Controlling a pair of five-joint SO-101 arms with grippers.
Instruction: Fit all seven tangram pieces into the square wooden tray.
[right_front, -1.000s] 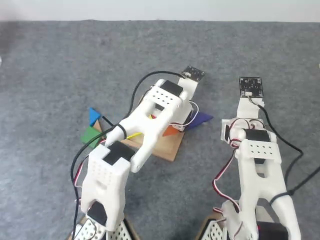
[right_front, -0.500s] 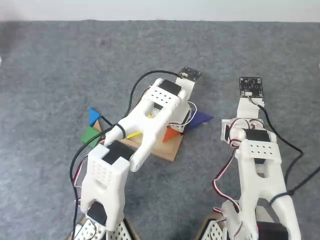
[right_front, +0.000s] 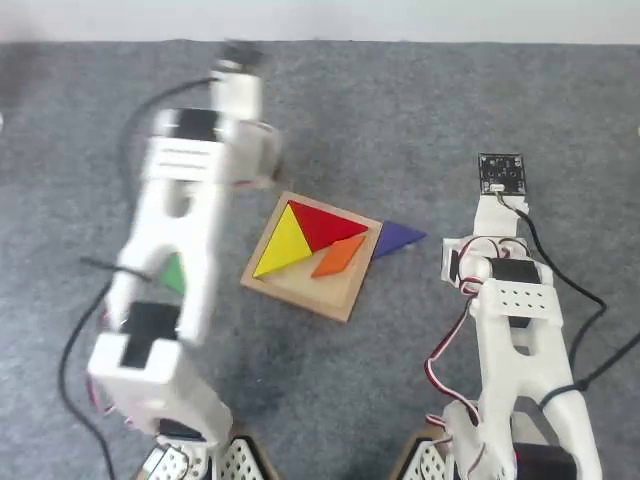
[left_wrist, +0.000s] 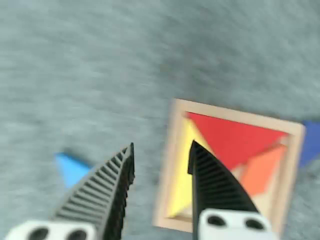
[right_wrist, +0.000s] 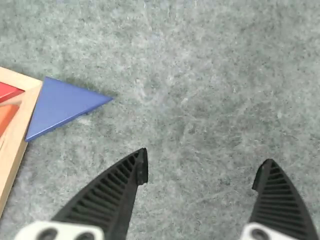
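The square wooden tray (right_front: 322, 290) lies mid-table and holds a yellow triangle (right_front: 282, 243), a red triangle (right_front: 322, 224) and an orange piece (right_front: 338, 256). A dark blue triangle (right_front: 399, 236) rests on the carpet against the tray's right corner. A green piece (right_front: 175, 272) peeks out beside my left arm (right_front: 185, 200). In the left wrist view my left gripper (left_wrist: 160, 161) is open and empty above the carpet beside the tray (left_wrist: 240, 115), with a light blue triangle (left_wrist: 72, 167) close by. My right gripper (right_wrist: 204, 167) is open and empty over bare carpet, near the dark blue triangle (right_wrist: 62, 106).
Grey carpet covers the whole table. My right arm (right_front: 515, 300) stands to the right of the tray. A pale wall edge runs along the far side.
My left arm has swung off the tray to the far left, uncovering the yellow, red and orange pieces. The right arm has not moved.
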